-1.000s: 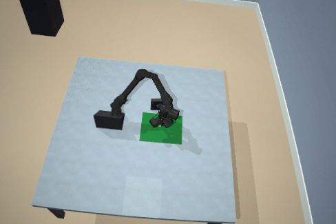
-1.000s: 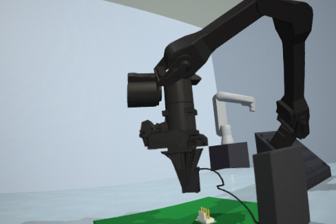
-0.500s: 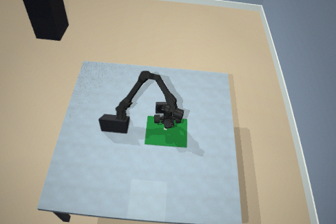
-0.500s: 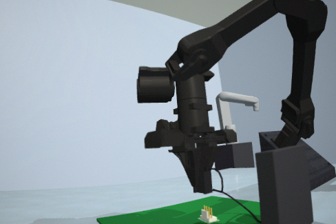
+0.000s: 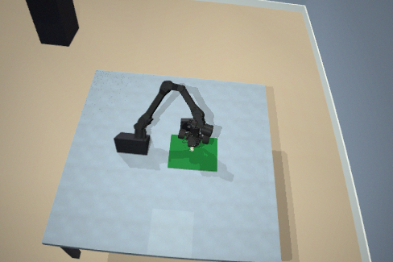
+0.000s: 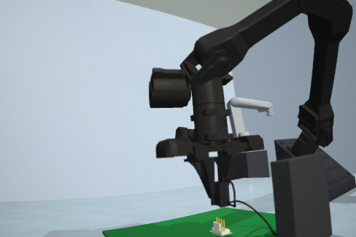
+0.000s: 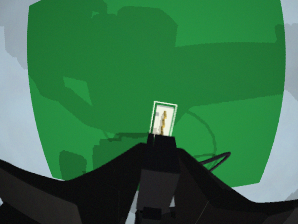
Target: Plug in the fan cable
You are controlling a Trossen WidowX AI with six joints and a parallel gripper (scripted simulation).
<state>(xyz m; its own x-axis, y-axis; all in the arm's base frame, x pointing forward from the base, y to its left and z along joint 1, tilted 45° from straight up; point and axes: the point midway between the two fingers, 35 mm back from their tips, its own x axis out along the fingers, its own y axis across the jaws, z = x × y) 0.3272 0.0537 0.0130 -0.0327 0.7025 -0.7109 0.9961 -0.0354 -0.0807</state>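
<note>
My gripper is shut on the black plug of the fan's cable. The plug hangs upright between the fingertips, above the board and apart from it. The white four-pin header stands on the green board. In the exterior view the header's pins point up, just below the plug with a gap between. In the wrist view the plug's end covers the header's near edge.
The thin black cable loops out from the plug and runs down towards a dark block. The arm's dark base stands on the table beside the board.
</note>
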